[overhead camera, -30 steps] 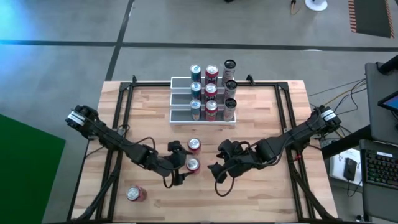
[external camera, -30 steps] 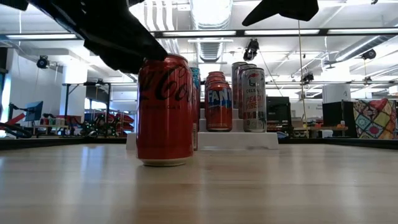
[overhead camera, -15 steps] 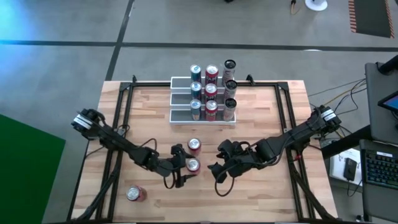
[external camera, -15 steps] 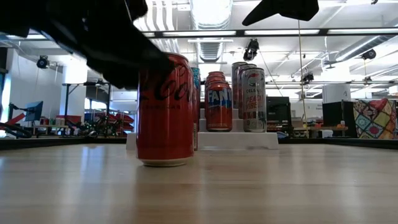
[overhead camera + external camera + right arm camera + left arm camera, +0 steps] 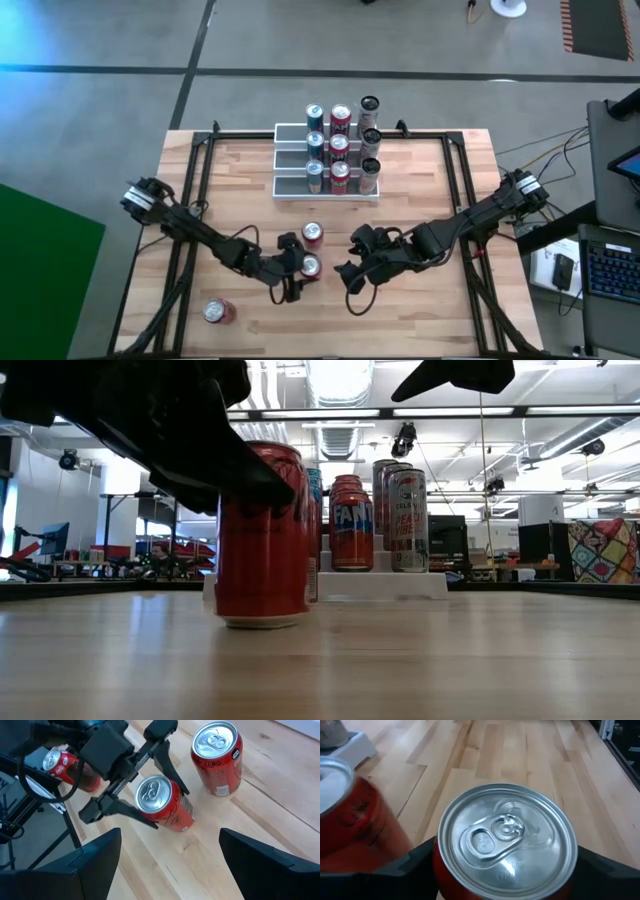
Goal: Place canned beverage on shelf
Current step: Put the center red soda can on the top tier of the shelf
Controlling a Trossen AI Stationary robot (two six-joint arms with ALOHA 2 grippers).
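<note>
1. Just below the centre of the high view, the left gripper [image 5: 303, 267] is grasping the red cola can [image 5: 505, 840]. Its jaws press on opposite sides of the can, which stands upright on the counter [image 5: 420, 190].
2. The right gripper [image 5: 347, 265] sits just right of that can, released and empty.
3. To do the grasp well, the squeeze should probably stay level and centred on the can's body. A firm hold should come before any lift, since a thin-walled can may dent or slip.
4. A second red can [image 5: 313, 233] stands just above it in the frame, close by. I would lift straight up first so the jaws do not knock it.
5. The shelf [image 5: 288, 158] lies at upper centre, well apart from the held can. Each of its steps shows a bare strip at its left end, which looks like the likely spot.
6. Counts:
   - One shelf with three steps.
   - Nine cans on the shelf, three per step: three teal, three red, three tall slim.
   - Three red cans off the shelf: the held one, its neighbour, and a lone can [image 5: 215, 311] at lower left.
   - Two arms.
</note>
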